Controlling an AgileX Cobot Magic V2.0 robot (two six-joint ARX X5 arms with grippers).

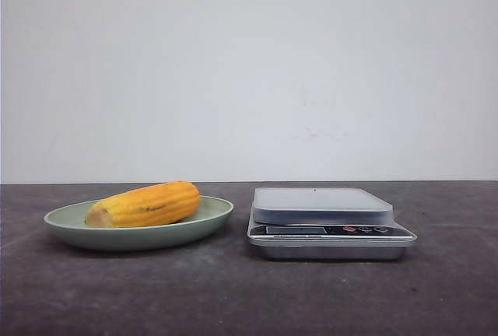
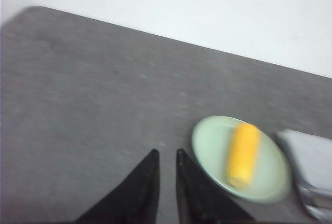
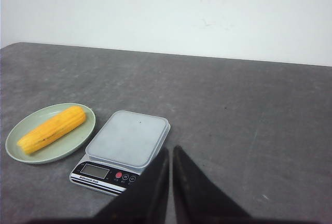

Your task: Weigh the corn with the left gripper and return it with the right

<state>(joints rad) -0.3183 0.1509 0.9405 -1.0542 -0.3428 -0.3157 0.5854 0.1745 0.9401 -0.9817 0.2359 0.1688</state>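
The left gripper (image 2: 167, 154) hangs above the bare grey table (image 2: 93, 94) with its two black pointed fingers (image 2: 148, 182) drawn nearly together, only a thin strip of table showing between the tips; nothing is held between them. Its tips are high above the table to the left of the plate (image 2: 207, 156), not touching it. The left wrist view is somewhat blurred.

The right gripper (image 3: 171, 151) is likewise almost closed, a narrow slit between its fingers (image 3: 194, 187), and it carries nothing. It hovers over the table near the front corner of the scale (image 3: 124, 146), on the side away from the plate.

The corn (image 1: 146, 204) lies on its side in the pale green plate (image 1: 210, 215), its length running across the dish. In the front view its paler blunt end points toward the left and its rounded end toward the scale. It rests on the plate's floor, touched by neither gripper.

The scale stands just beside the plate on the robot's right, with a small gap of table between them. Its flat grey weighing platform (image 1: 320, 202) is on top and its display strip with small buttons (image 1: 366, 229) faces the robot. Behind the table rises a plain white wall (image 1: 249, 64). Neither arm shows in the front view.
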